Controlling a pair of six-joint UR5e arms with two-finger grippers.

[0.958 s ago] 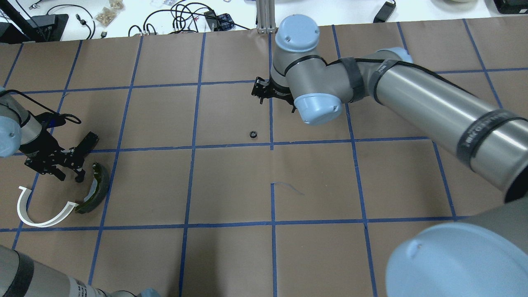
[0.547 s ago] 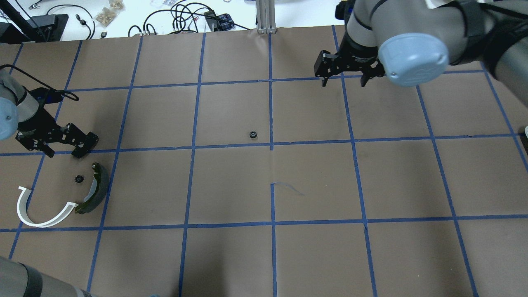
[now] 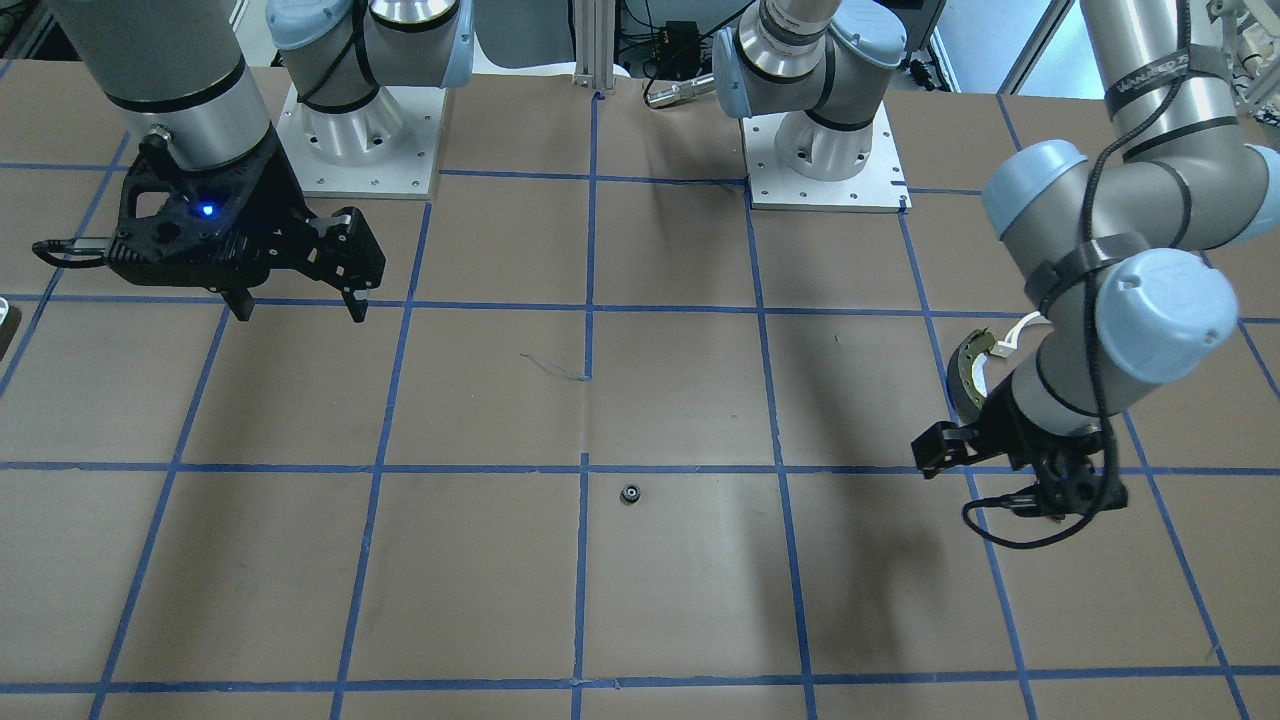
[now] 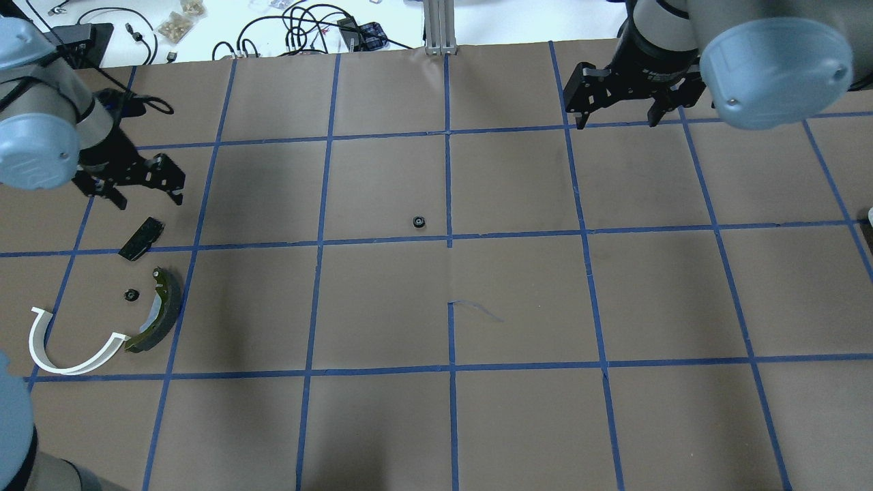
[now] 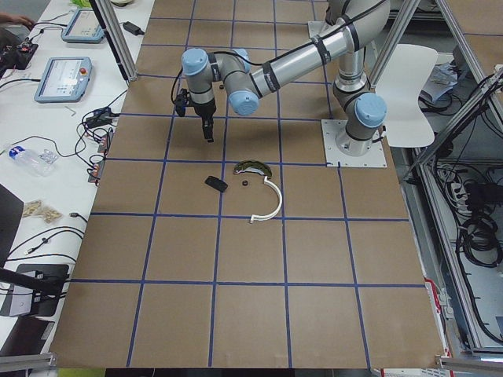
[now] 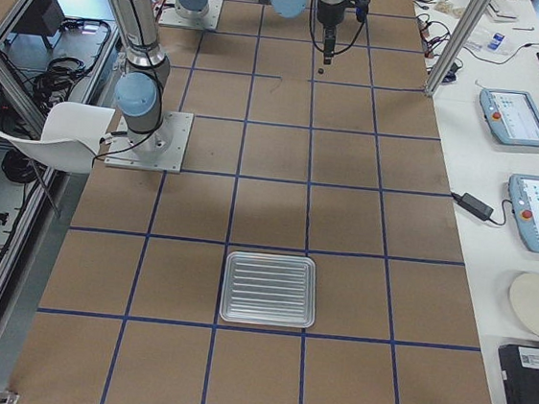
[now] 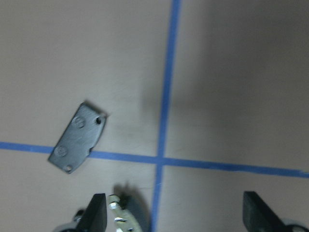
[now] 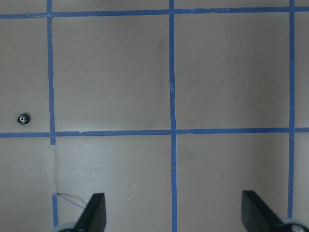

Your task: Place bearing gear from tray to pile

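Nearest me on the surface (image 4: 382,423) lies the pile (image 4: 153,317): white bracket (image 4: 68,371), brake shoe (image 4: 164,303), one bearing gear (image 4: 130,294) between them, then the brake pad (image 4: 141,239). Just beyond, my left end effector (image 4: 149,198) hangs released. A second bearing gear (image 4: 418,221) sits mid-surface. Farthest, my right end effector (image 4: 619,121) is spread, holding nothing

Left pincer (image 4: 150,200) and right pincer (image 4: 617,123) both aloft, jaws wide apart, tips downward, the two well apart.

Silver arms (image 4: 682,20), pale-blue joint caps, black pincers (image 4: 617,92)
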